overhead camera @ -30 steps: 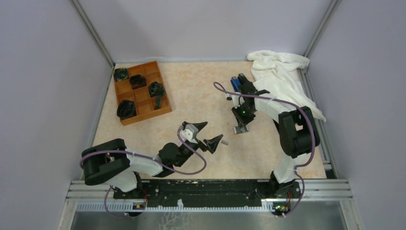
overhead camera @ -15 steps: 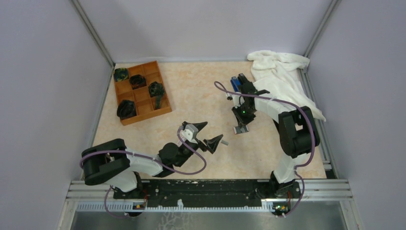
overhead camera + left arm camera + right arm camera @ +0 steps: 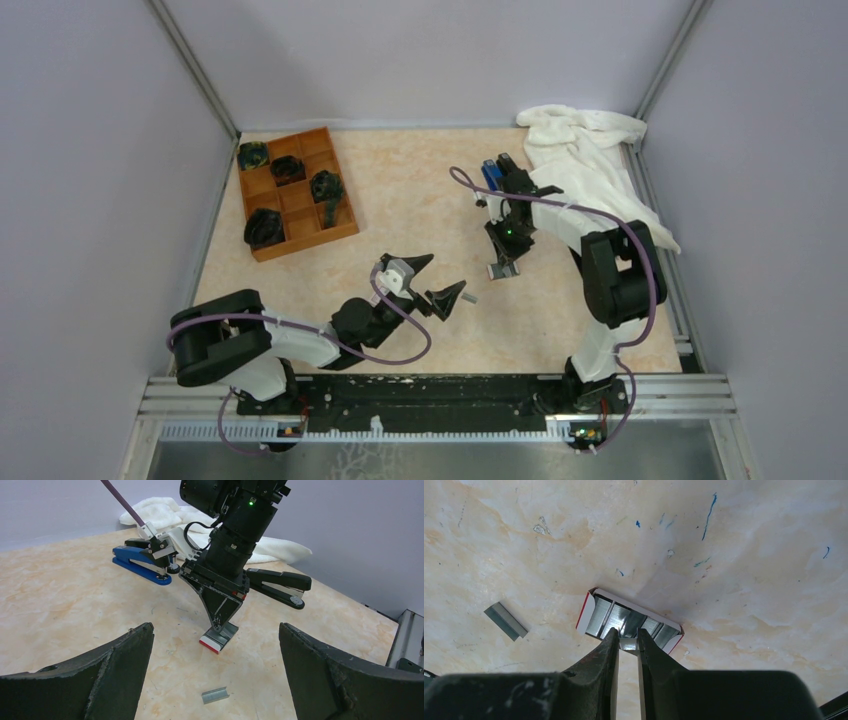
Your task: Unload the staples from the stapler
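Top view: an orange tray [image 3: 307, 244] at the bench's far-left corner held dark objects [image 3: 265, 228] in four compartments. The left gripper [image 3: 445, 274] gaped wide and empty toward the middle of the near edge.

Left wrist: the black stapler [image 3: 277, 582] lay toward the far-right corner. The right gripper [image 3: 219, 627] stood tip-down on a white-and-red box [image 3: 211, 644], with the staples [image 3: 215, 695] loose just nearer.

Right wrist: the open box held silvery rows [image 3: 616, 617]. The nearly closed fingers [image 3: 601, 660] pinched a silvery piece [image 3: 628, 644] at its edge.

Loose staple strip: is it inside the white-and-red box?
No, the staple strip lies flat on the table, clear of the box and off its red-edged end.
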`<action>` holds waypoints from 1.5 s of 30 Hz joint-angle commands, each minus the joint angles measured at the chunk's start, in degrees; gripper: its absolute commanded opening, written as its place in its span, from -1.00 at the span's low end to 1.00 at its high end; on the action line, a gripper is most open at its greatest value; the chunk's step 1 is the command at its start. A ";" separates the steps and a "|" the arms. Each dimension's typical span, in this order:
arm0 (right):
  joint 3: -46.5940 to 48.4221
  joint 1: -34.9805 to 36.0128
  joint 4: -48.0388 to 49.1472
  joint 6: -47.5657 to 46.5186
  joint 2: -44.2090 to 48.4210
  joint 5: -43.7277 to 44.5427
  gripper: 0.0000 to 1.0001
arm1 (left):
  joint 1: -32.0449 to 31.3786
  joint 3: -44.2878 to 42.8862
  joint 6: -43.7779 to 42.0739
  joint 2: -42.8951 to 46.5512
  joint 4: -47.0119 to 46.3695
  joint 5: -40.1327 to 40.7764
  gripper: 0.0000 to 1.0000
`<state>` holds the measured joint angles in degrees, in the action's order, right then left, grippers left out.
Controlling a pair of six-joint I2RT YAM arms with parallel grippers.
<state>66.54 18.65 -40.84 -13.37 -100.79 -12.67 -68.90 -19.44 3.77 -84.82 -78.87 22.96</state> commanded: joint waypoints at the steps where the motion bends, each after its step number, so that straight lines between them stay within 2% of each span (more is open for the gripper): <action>1: 2.63 -0.50 -0.29 0.87 -0.15 -0.54 -0.71 | -0.34 -0.77 -0.43 -0.56 -1.46 0.39 0.99; 27: 3.21 -1.50 -0.73 1.04 -1.77 -2.75 -0.50 | -0.33 -0.93 -0.52 -0.60 -1.27 0.32 0.99; 45: 2.21 -2.18 -0.03 1.37 -0.11 -2.01 -0.64 | -0.34 -1.21 -0.52 -0.57 -0.67 0.33 0.99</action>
<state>66.57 16.93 -41.56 -12.75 -102.26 -14.63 -68.90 -19.46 3.75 -85.08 -78.81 22.96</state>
